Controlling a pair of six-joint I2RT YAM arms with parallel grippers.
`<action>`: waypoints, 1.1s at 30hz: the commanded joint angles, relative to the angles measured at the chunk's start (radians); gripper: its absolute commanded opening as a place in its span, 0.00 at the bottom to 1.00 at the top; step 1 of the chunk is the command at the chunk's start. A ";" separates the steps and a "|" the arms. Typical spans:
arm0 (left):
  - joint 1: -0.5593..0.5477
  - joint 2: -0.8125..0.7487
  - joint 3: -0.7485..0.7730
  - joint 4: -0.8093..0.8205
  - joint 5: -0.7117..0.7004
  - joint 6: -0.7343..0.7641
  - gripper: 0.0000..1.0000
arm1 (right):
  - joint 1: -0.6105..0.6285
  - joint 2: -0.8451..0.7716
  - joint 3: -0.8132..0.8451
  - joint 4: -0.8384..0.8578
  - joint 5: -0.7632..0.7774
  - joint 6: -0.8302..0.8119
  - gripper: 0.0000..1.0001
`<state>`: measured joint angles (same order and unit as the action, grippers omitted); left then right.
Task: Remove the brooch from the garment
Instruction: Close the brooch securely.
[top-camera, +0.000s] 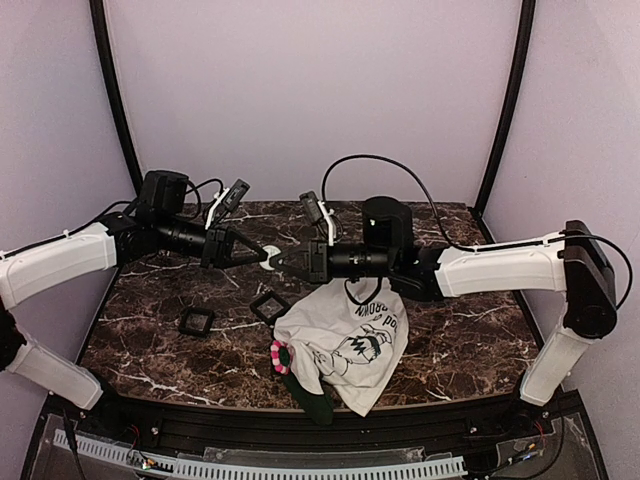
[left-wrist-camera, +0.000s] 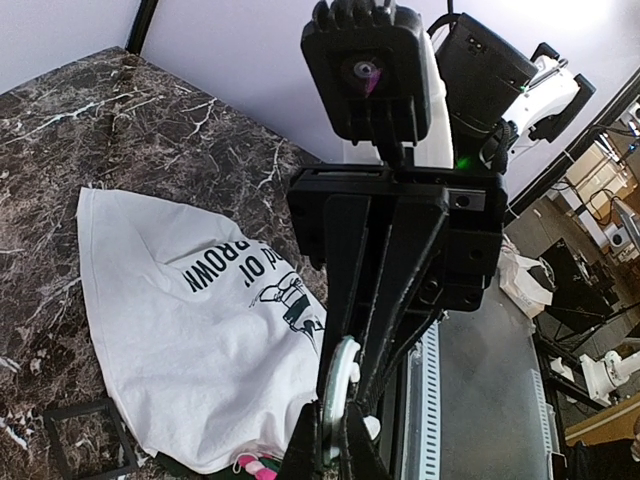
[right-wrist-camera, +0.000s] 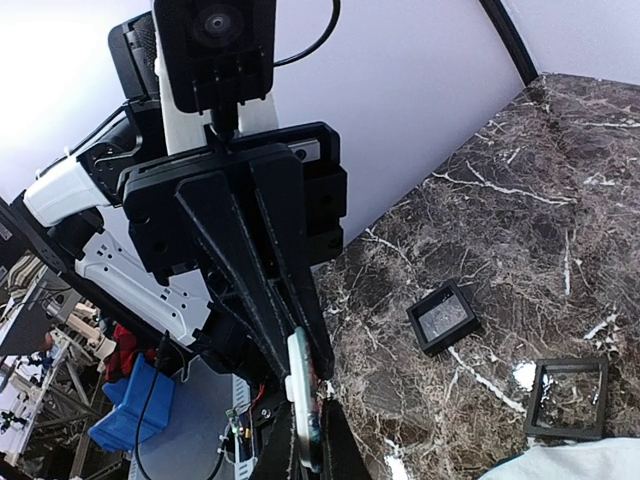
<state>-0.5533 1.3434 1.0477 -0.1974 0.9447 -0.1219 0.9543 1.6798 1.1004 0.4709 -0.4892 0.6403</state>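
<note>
white disc (top-camera: 270, 256) held aloft, brooch (top-camera: 282, 356) now off the shirt (top-camera: 345, 340)
jaws of the left arm (top-camera: 60, 262) and right arm (top-camera: 500, 268) pinch narrow on the disc, above and behind the shirt. the pink-white thing seems to sit at the shirt's near-left edge; next, both arms should keep holding the disc aloft.

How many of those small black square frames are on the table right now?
2 black frames. One lies on the table toward the left; the other sits close by the left edge of the white T-shirt. The shirt could be hiding more.
</note>
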 joint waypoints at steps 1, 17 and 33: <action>-0.045 -0.018 -0.002 0.018 0.097 0.013 0.01 | -0.024 0.058 0.009 -0.046 0.160 0.079 0.00; -0.046 -0.030 -0.003 0.014 0.088 0.018 0.01 | -0.053 0.072 -0.035 -0.050 0.204 0.194 0.00; -0.046 -0.041 -0.004 0.010 0.082 0.024 0.01 | -0.079 0.072 -0.066 -0.079 0.240 0.256 0.00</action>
<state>-0.5549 1.3460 1.0458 -0.2108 0.8906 -0.1310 0.9478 1.7004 1.0763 0.5179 -0.4500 0.8246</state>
